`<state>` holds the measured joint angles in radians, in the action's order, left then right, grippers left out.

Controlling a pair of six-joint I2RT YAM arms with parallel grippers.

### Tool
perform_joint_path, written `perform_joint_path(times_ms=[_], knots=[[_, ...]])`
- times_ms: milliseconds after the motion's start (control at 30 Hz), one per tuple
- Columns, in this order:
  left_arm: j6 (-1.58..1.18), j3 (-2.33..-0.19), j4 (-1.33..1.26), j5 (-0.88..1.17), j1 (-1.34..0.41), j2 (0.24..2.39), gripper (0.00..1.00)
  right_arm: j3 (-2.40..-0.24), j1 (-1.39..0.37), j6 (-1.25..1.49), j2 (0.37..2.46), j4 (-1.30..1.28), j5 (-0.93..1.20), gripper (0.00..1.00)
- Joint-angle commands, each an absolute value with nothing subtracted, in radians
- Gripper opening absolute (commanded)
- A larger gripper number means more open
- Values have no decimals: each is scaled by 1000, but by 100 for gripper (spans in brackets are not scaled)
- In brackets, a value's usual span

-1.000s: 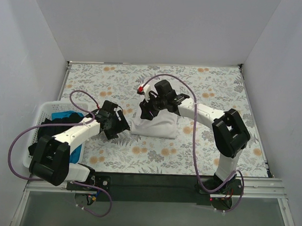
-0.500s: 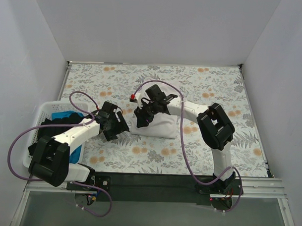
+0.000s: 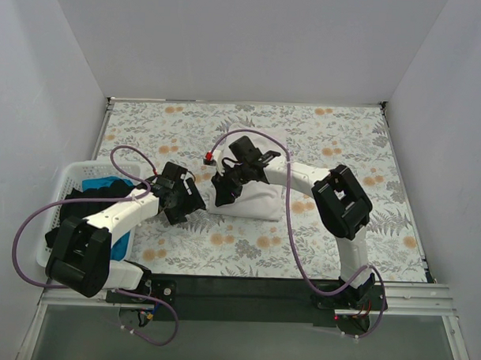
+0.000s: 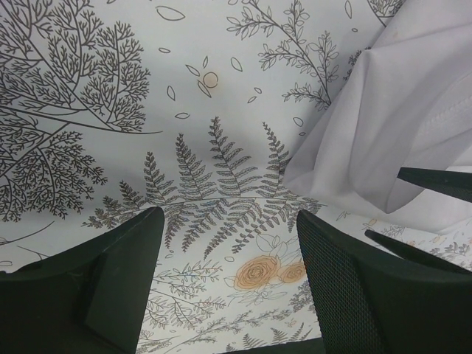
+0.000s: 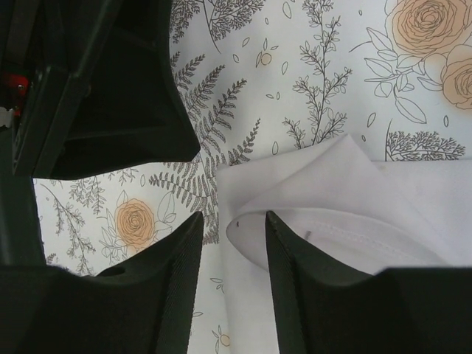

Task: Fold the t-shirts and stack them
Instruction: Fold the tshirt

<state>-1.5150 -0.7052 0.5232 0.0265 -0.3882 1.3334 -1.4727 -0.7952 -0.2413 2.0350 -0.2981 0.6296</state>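
A folded white t-shirt [image 3: 255, 203] lies on the floral tablecloth mid-table. My right gripper [image 3: 224, 191] is open at the shirt's left edge. In the right wrist view [image 5: 232, 254] a curled fold of the white shirt [image 5: 332, 199] lies between its fingers [image 5: 158, 287], with no grip on it. My left gripper [image 3: 194, 204] is open just left of the shirt, low over bare cloth [image 4: 228, 273]; the white shirt [image 4: 398, 118] shows at its upper right. Black [image 3: 85, 202] and bright blue [image 3: 98, 177] shirts lie in the basket.
A white slotted basket [image 3: 60, 182] stands at the table's left edge beside the left arm. The floral tablecloth [image 3: 321, 135] covers the table. White walls close in the back and sides. The two grippers are close together at the shirt's left edge.
My right gripper has moved left and down from over the shirt's top to its left edge. The left gripper has barely moved.
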Motion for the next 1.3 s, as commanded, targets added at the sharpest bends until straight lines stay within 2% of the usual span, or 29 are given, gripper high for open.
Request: perform_joint_path(times_ms=[0,100,200,233,267,600,1033,1067,1167,1200,1267], knots=[[-1513,-698,520,15,-387,1313,71,-1517,-802,-242,2060,-308,644,44],[-1508,-704,520,20,-387,1312,72,-1531,-802,-239,2080,-310,634,33],[-1506,-707,515,25,-387,1315,71,-1555,-801,-244,2086,-310,600,14],[-1503,-707,509,31,-387,1313,72,-1563,-799,-247,2085,-310,589,4],[-1502,-710,506,44,-387,1322,71,-1583,-795,-252,2083,-308,577,1],[-1496,-767,471,87,-387,1405,70,-1742,-733,-296,2140,-310,353,1],[-1482,-830,420,138,-387,1528,56,-1798,-673,-250,2177,-281,202,2],[-1483,-834,420,147,-388,1543,56,-1799,-669,-239,2181,-278,209,5],[-1486,-841,411,156,-388,1560,55,-1802,-663,-207,2184,-279,238,23],[-1488,-842,411,158,-388,1562,55,-1790,-660,-195,2166,-279,258,32],[-1488,-844,413,163,-388,1562,55,-1769,-647,-178,2139,-278,276,38]])
